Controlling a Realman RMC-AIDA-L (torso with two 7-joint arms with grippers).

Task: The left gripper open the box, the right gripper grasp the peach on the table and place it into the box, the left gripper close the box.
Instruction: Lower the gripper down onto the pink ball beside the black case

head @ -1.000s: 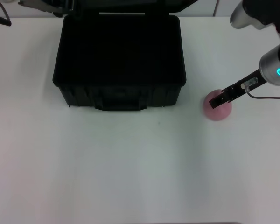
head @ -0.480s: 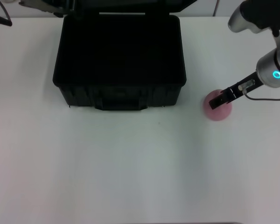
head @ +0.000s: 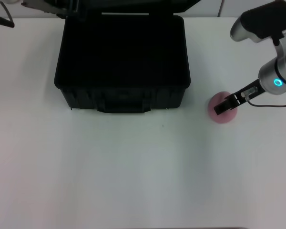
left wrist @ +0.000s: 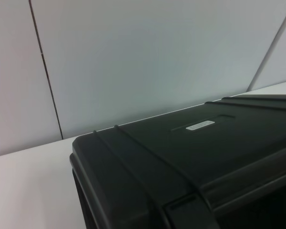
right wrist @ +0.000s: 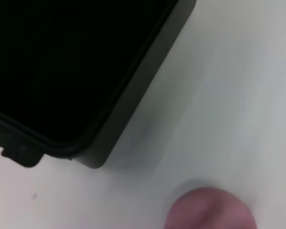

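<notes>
The black box stands open at the back middle of the table, its lid raised at the rear and its inside dark. In the left wrist view the lid's outer face with a small white label fills the lower half. The left gripper shows only partly, at the lid's back left corner. The pink peach lies on the table right of the box. The right gripper reaches down onto the peach's top. In the right wrist view the peach lies just off the box's corner.
The white wall with panel seams rises behind the box. A thin cable loops from the right wrist. The table's front half holds only a tiny dark speck.
The right arm's wrist with its blue ring has swung lower and a little left, while the gripper tip stays on the peach. The peach and the box have not moved.
</notes>
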